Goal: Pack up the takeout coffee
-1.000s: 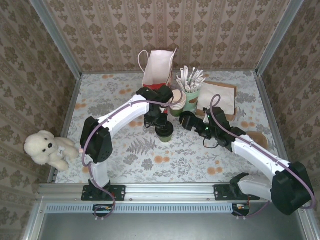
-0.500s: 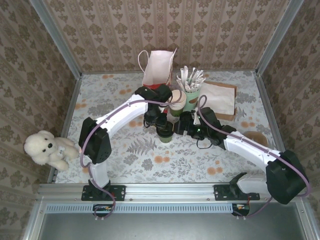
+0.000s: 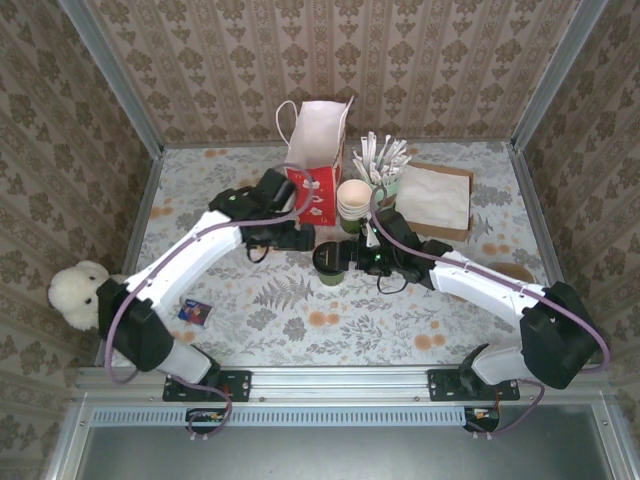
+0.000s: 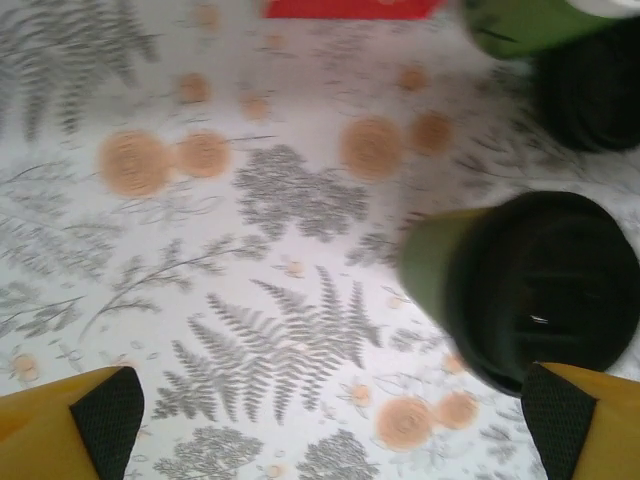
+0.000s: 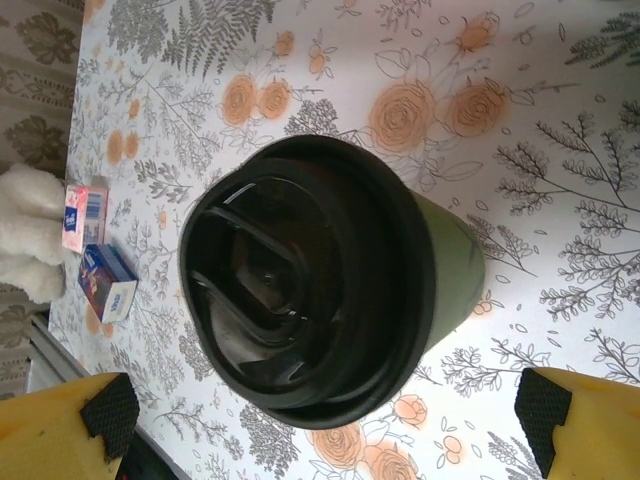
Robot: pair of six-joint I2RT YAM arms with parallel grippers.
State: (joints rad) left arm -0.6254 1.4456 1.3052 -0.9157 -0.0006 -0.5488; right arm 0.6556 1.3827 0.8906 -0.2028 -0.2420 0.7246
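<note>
Gaping wide, the right gripper (image 5: 325,410) holds nothing. Its pads (image 5: 105,412) stand either side of the cup (image 5: 340,300), which sits just ahead of them rather than between them. From above, this gripper lies just beside the cup on its right; I cannot tell whether it touches.

The left gripper (image 4: 330,420) is also spread open and empty. The cup stands ahead of it and off to its right, apart from both fingers.

The cup is upright on the table (image 3: 250,300), green-walled, with a black lid (image 5: 270,285) seated on its rim. Behind it are a cup stack (image 3: 353,200) and a cup of wrapped sticks (image 3: 380,165). The bag (image 3: 318,150) stands behind those to the left at the back of the table, mouth up, near the cup but not touching it. A napkin pile (image 3: 437,195) lies to the right. A bear (image 3: 80,295) sits at the table's left edge, and a small packet (image 3: 195,312) lies on the table a little to its right.

With the lid on, the coffee looks ready to go, but the packing itself is not done: the cup is on the table, outside the bag, and neither gripper grips it. What seems to be left is most of the job. A gripper has to close on the cup, most likely the right one, given how it is lined up. The cup then has to be lifted level, carried over the bag's mouth and lowered in upright.
</note>
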